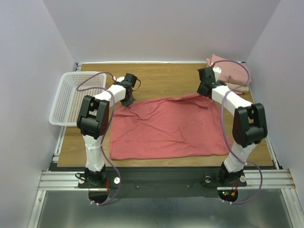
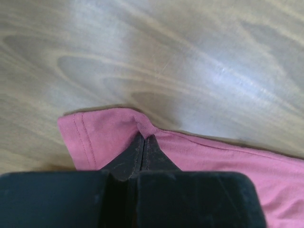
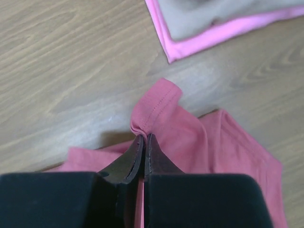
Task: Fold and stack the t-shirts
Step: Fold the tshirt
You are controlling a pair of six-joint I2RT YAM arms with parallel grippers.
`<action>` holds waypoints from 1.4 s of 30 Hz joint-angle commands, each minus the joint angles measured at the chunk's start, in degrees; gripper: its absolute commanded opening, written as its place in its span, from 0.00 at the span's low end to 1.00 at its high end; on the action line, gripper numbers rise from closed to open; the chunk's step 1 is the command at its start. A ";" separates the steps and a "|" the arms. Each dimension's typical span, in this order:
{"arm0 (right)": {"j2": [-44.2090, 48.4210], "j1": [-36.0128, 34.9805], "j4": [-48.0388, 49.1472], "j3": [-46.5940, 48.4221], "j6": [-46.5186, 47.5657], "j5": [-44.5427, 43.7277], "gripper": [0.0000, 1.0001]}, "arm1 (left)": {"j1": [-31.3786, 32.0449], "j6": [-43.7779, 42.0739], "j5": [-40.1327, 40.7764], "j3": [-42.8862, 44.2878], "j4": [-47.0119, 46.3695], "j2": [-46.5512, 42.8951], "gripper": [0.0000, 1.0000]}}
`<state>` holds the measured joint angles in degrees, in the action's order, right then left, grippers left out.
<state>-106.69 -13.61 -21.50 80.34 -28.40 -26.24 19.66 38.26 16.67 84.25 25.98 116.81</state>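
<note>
Pale walls (image 1: pixel 156 28) close in a wood-grain table (image 1: pixel 161 76), and the coral-red shirt (image 1: pixel 171 128) lies spread across its middle, between the two arms, mostly flat with a few soft ridges along its far edge. The left gripper (image 2: pixel 144 137) is closed on the shirt's far left corner, with a small peak of cloth beside the stitched hem nipped between its tips. The right gripper (image 3: pixel 144 137) is likewise clamped on the far right corner, where a hemmed flap, perhaps a sleeve, bunches up above the jaws. The folded shirts (image 1: pixel 228 71) sit as a pile in the far right corner of the table. From the right wrist a bright-pink edge shows under a paler layer, near the red shirt but not touching it. A white mesh basket (image 1: pixel 78 95) hangs over the table's left edge, well apart from the cloth. The shirt looks light, thin and limp, so it should drape and crease wherever it is unsupported and may drag on the wood if pulled low. Corners and hems are the sensible holds, since the doubled stitching gives the jaws something thicker to bite, and two matched corners should carry an edge over evenly. No brand, label or print can be read on any shirt.
</note>
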 commanded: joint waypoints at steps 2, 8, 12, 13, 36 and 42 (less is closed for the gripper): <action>11.14 -1.86 3.39 -10.09 -3.24 -0.04 0.00 | 1.95 0.67 0.03 -4.69 -1.10 -7.38 0.00; 26.78 -3.53 3.04 -23.89 -5.60 2.24 0.00 | 4.33 3.92 1.26 -13.31 -2.94 -14.05 0.00; 35.14 -4.93 1.37 -30.49 -7.36 4.70 0.00 | 4.86 5.50 1.70 -18.50 -3.48 -17.58 0.00; 37.67 -5.46 -0.02 -31.28 -7.72 5.32 0.00 | 5.21 6.03 2.05 -19.55 -3.65 -18.28 0.00; 50.54 -8.45 -12.08 -34.20 -9.83 3.56 0.00 | 6.97 9.20 6.36 -25.71 0.56 -28.48 0.00; 49.48 -8.54 -11.99 -36.91 -10.80 5.23 0.00 | 6.97 10.16 5.40 -30.27 -1.36 -29.72 0.00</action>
<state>-57.19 -21.78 -33.10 43.64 -38.92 -20.99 26.44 47.66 20.40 56.16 23.90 89.36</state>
